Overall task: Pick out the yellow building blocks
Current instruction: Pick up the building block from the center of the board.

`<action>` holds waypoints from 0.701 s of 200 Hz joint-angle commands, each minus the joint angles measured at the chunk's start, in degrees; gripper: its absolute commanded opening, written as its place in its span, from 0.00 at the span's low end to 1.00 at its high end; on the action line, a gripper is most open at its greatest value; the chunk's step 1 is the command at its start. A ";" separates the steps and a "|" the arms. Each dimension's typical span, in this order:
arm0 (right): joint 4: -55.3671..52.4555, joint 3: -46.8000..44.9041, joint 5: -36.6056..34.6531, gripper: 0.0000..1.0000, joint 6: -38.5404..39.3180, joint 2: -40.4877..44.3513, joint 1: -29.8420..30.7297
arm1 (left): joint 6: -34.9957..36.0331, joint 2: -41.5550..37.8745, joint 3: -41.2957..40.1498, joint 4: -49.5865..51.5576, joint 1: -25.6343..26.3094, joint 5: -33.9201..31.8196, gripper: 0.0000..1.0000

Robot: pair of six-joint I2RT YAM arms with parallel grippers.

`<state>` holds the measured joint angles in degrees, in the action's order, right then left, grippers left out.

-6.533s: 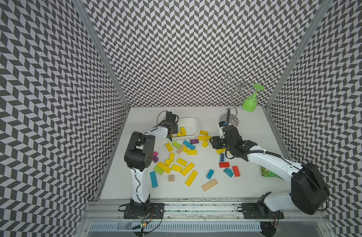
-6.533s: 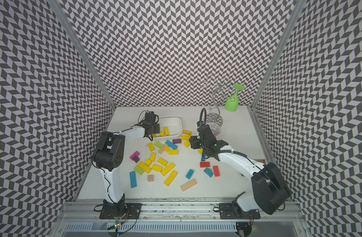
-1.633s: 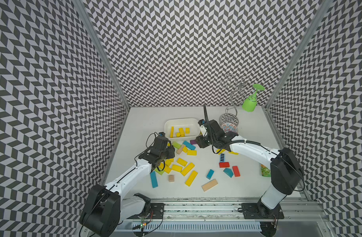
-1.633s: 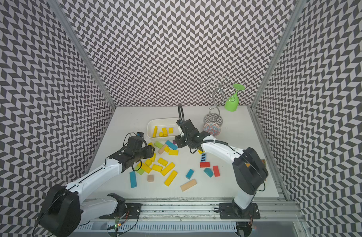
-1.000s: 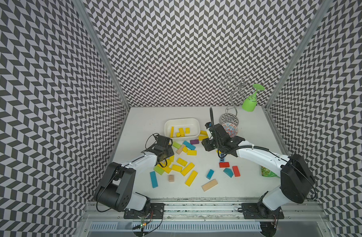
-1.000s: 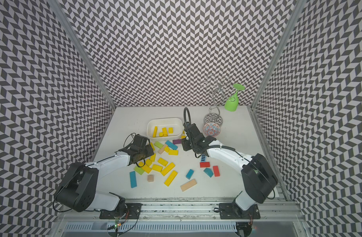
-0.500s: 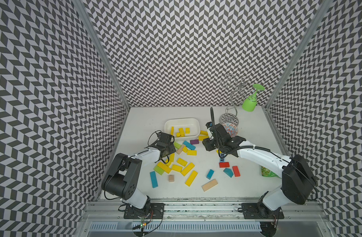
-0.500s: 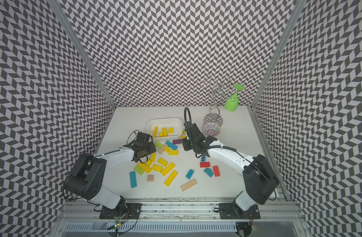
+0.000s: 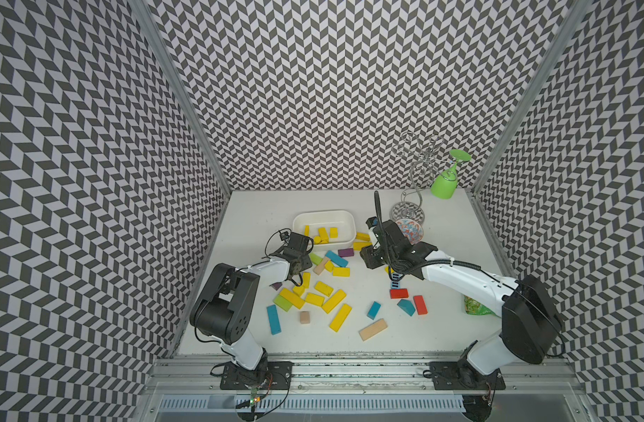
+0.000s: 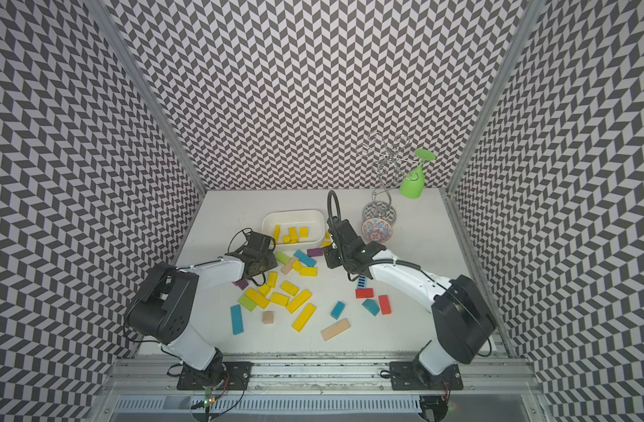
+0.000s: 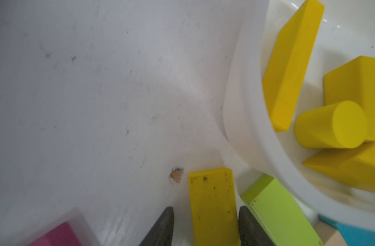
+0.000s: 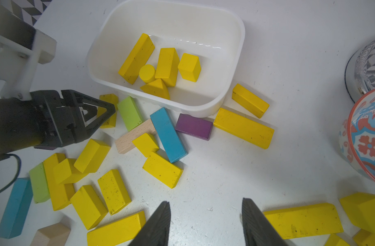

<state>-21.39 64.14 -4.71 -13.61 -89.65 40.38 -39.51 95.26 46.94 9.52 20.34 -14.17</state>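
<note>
Left gripper (image 11: 206, 210) nearer tray rim (image 11: 244, 127)

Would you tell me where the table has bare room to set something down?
Bare: behind the white tub toward the back wall, and the front right of the pale wooden bar. Crowded: the block pile before the tub.

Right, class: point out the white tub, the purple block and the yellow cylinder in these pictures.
white tub (image 12: 216, 72), right wrist view, bare floor inside.
purple block (image 12: 194, 129), right wrist view, middle of top face.
yellow cylinder (image 12: 147, 73), right wrist view, round end face.
</note>
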 commanded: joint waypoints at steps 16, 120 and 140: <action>2.04 1.07 -0.29 0.55 -0.71 0.45 0.31 | 0.92 1.76 -0.18 4.91 0.58 -3.78 0.47; 2.04 0.40 -0.78 0.55 -0.54 1.07 0.36 | 3.82 0.60 -0.39 4.97 0.97 -6.59 0.23; 2.14 0.16 -0.32 0.55 -0.79 1.23 0.32 | 4.00 -2.86 -1.17 6.43 1.01 -7.74 0.19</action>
<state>-21.32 64.14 -4.71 -13.61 -89.65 40.38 -35.92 95.85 47.00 11.64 21.37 -20.56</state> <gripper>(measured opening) 0.551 0.332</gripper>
